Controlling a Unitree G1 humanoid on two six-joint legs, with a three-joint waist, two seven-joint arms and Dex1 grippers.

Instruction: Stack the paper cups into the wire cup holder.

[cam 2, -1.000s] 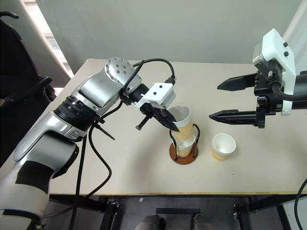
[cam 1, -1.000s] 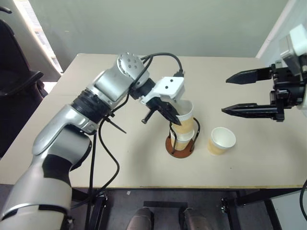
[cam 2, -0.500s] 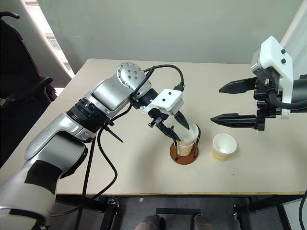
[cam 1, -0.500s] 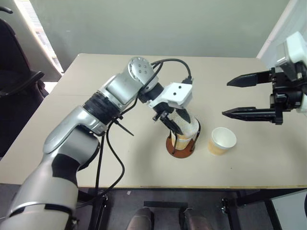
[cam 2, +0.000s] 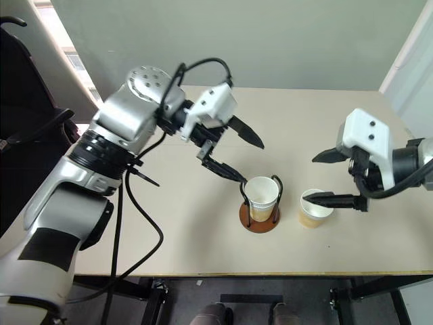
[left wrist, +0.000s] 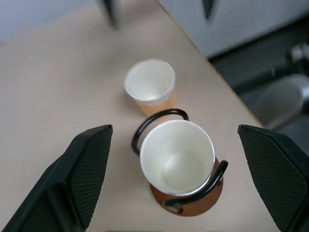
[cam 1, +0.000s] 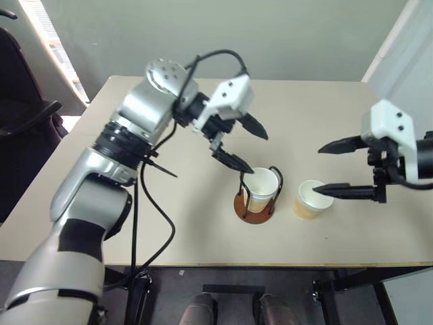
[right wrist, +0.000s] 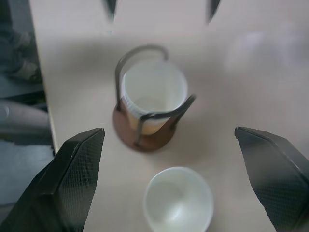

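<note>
On the beige table (cam 1: 135, 223), near its front edge, the wire cup holder (cam 1: 256, 206) is standing upright w/ its reddish-brown base disc flat on the top. Stacked cups (cam 1: 261, 186) are sitting inside the two black wire loops, white rim of the top one showing about level w/ the loop tops; how many are nested, can't tell. One loose paper cup (cam 1: 312, 198) is standing upright just beside the holder on the robot's right, mouth up, not touching it.

L gripper (cam 1: 245, 145) is hovering above and to the left-rear of the holder, fingers spread wide apart and gripping nothing; the lower finger tip is sitting just over the rim of the stacked cups, the upper finger pointing out over the table behind. In the left wrist view both fingers are framing the holder (left wrist: 186, 195) and the loose cup (left wrist: 150, 87) beyond it, w/ clear gaps on each side.

R gripper (cam 1: 333, 169) is reaching in from the right side, fingers wide apart and empty. Its lower finger is lying across the mouth of the loose cup in the head views; touching or just above, can't tell. Upper finger is pointing over the table behind that cup. In the right wrist view the loose cup (right wrist: 178, 199) is sitting between the two fingers, holder (right wrist: 149, 104) farther out.
</note>
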